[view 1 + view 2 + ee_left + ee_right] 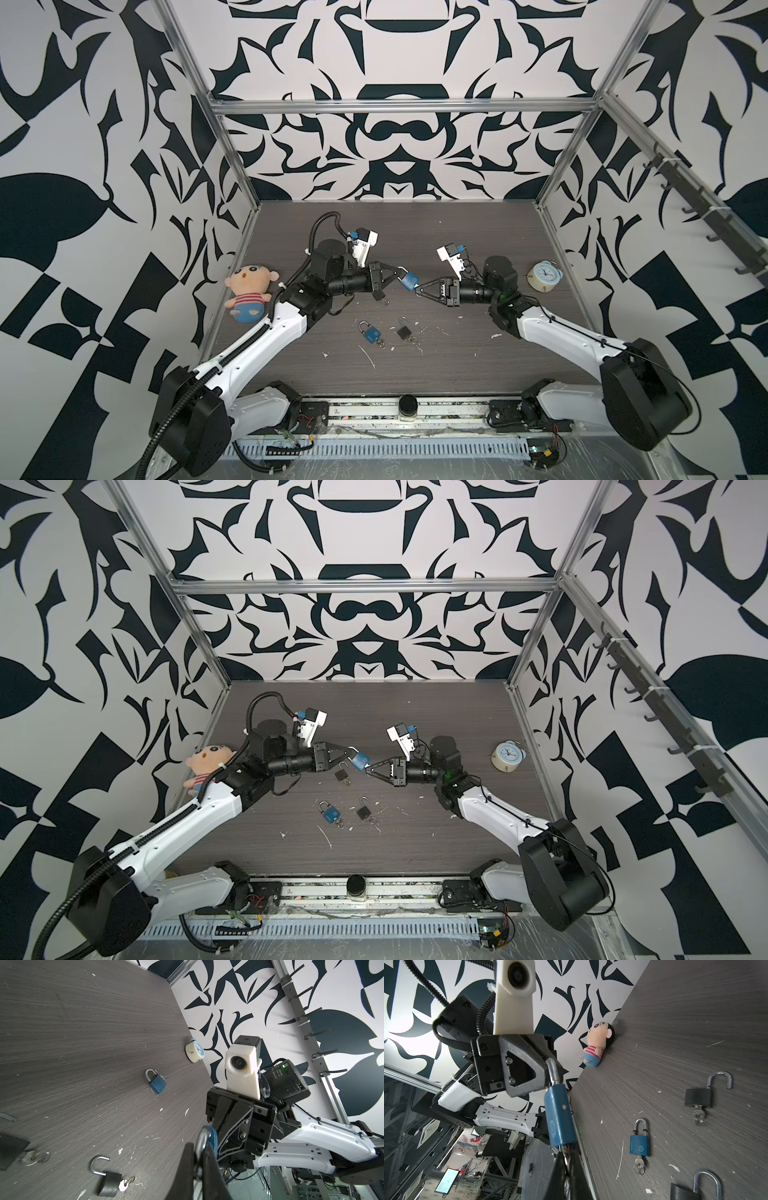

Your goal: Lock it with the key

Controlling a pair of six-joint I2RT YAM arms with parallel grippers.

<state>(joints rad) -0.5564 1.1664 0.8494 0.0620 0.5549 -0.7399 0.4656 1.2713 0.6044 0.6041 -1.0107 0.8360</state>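
While the left hand point(398, 272) clamps the blue padlock point(409, 281), the right hand point(419, 287) pinches its key point(565, 1157).

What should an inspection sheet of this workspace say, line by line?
Surface: dark table with white flecks.
Job's things: blue padlock in the air, key in its underside. On the table, a second blue padlock, shackle closed, and two black padlocks, shackles open, each with a key in it.
Clutter: doll at the left edge, clock at the right.
Grippers: left gripper shut on the raised padlock's shackle; right gripper shut on its key.
Cables: conduit along the left arm, thin cable on the right arm, loose wires in front.
Surroundings: patterned walls, metal frame, hook rack.
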